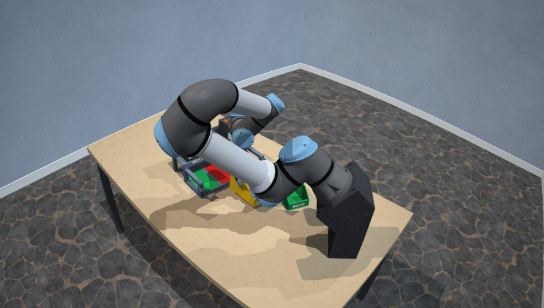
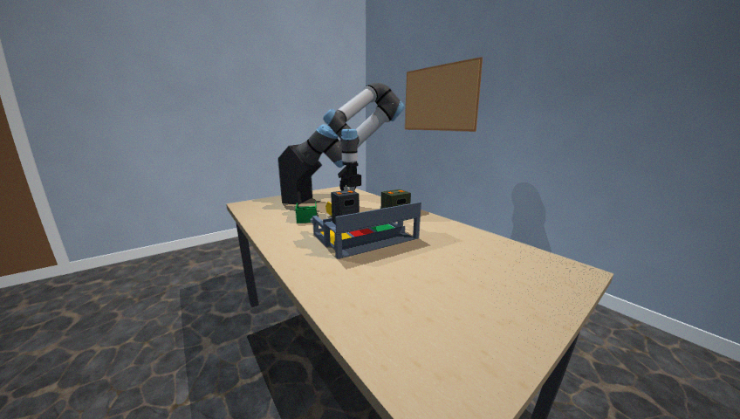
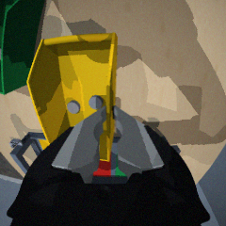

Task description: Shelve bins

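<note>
The yellow bin (image 1: 244, 194) (image 2: 329, 209) (image 3: 82, 71) holds at least two round grey parts. My gripper (image 2: 348, 189) (image 3: 110, 106) is shut on its side wall. I cannot tell whether the bin touches the table. The green bin (image 1: 296, 201) (image 2: 306, 214) (image 3: 19, 42) stands apart, nearer the arm's base. The blue-grey shelf (image 1: 201, 193) (image 2: 379, 216) has a yellow mark (image 2: 339, 236), a red mark (image 1: 217, 172) (image 2: 361, 231) and a green mark (image 1: 203, 178) (image 2: 384, 228). No bin shows on the marks. The arm hides part of the shelf and the yellow bin in the top view.
A dark box (image 1: 224, 129) (image 2: 345, 204) with orange spots stands high at the shelf, close to the gripper in the exterior view. A dark green box (image 2: 395, 199) stands at its other end. The shelf's bars and low upper board bound the marked spots.
</note>
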{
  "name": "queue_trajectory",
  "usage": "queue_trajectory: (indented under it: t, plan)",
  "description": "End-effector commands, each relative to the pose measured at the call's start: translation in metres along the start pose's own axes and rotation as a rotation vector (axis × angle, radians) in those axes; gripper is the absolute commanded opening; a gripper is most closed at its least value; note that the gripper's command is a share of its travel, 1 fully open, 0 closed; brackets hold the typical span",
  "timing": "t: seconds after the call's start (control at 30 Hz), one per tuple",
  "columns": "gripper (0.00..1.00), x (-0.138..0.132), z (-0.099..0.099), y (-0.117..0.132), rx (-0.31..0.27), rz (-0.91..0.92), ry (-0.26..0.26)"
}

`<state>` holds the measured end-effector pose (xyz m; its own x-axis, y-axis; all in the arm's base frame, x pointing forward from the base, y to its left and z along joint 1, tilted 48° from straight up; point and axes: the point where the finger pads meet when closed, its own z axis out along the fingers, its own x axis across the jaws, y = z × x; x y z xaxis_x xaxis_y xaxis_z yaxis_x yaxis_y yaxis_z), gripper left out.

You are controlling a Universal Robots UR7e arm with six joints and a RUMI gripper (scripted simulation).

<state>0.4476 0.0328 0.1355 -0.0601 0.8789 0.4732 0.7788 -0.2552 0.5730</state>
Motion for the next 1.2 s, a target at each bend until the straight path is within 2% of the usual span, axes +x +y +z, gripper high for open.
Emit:
queue_trajectory:
  t: [0.0,1.17]
  plan:
    - [0.0,-0.0001,0.0018,0.0004,-0.001,0.0,0.0]
    - [0.0,-0.0002,0.0117,0.0006,-0.001,0.0,0.0]
